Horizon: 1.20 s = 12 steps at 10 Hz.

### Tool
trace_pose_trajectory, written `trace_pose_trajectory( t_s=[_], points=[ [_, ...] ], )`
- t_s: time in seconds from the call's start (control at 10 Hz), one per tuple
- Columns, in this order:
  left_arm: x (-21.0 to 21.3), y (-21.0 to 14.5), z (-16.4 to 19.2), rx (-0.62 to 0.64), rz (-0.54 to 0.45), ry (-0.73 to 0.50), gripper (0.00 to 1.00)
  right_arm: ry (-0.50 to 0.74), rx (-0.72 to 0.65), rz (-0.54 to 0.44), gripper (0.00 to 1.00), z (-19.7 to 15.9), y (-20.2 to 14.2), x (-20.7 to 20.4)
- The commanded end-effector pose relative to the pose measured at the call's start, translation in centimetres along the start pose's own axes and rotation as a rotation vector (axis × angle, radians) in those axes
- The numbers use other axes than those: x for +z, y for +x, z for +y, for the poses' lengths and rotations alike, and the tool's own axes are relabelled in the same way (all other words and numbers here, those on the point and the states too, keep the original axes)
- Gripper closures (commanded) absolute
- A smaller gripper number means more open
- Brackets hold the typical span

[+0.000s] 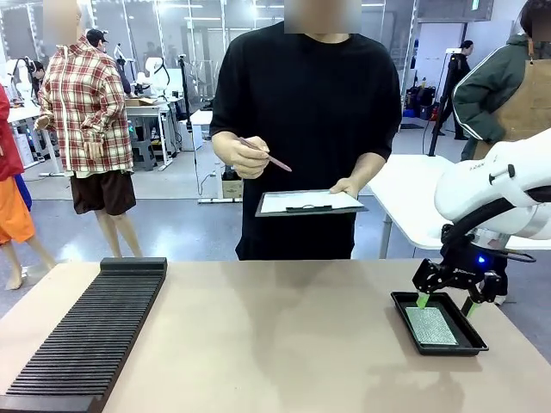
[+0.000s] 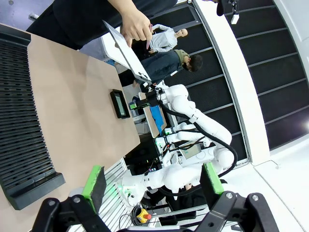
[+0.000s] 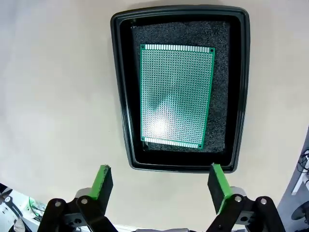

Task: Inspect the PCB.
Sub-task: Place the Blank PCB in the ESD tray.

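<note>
Your right gripper [image 1: 446, 300] hangs over the far end of the black tray [image 1: 405, 303] at the lower right of the front view, jaws spread wide with nothing between them. Down the wrist camera you see the same: right gripper [image 3: 158, 186] at the bottom edge, green pads [image 3: 103, 180] well apart, the tray [image 3: 124, 87] filling the upper middle of the frame.

There's the PCB [image 3: 176, 94], lying flat on dark foam inside the tray, long side running up the frame, a bright glare spot near its lower left. In the front view the PCB [image 1: 431, 325] is the pale dotted rectangle in the tray.

Expect it to be light, thin and stiff, and probably slick on the faces. It sits low with the tray wall close around it, so you'll likely want to pinch across the two long edges, narrow way, fingertips pressing into the foam. Squeeze gently; a board this thin may flex or skate out.

Your left gripper [image 2: 153, 189] sits at the bottom of its own view, pads parted, empty, high above the table [image 2: 72, 96].

Across the table, the person holds a clipboard [image 1: 308, 203] and a pen [image 1: 267, 156], waiting.
</note>
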<state>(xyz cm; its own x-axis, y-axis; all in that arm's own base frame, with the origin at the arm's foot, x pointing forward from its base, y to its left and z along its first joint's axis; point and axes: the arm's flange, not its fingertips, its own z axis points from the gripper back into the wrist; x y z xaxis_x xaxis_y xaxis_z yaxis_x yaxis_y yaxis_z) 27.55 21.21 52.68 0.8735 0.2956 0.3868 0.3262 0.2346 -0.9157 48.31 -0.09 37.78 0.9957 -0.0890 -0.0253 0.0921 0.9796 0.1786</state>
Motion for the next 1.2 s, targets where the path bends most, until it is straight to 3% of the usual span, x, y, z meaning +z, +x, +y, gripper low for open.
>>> trace_pose_trajectory(
  t_s=[0.0, 1.1],
  points=[
    [-0.11, -0.11, -0.17, -0.010, 0.005, -0.003, 0.00, 0.006, -0.002, -0.005, 0.00, 0.11, 0.31, 0.06],
    [-0.11, -0.11, -0.17, -0.010, 0.005, -0.003, 0.00, 0.006, -0.002, -0.005, 0.00, 0.11, 0.31, 0.06]
  ],
)
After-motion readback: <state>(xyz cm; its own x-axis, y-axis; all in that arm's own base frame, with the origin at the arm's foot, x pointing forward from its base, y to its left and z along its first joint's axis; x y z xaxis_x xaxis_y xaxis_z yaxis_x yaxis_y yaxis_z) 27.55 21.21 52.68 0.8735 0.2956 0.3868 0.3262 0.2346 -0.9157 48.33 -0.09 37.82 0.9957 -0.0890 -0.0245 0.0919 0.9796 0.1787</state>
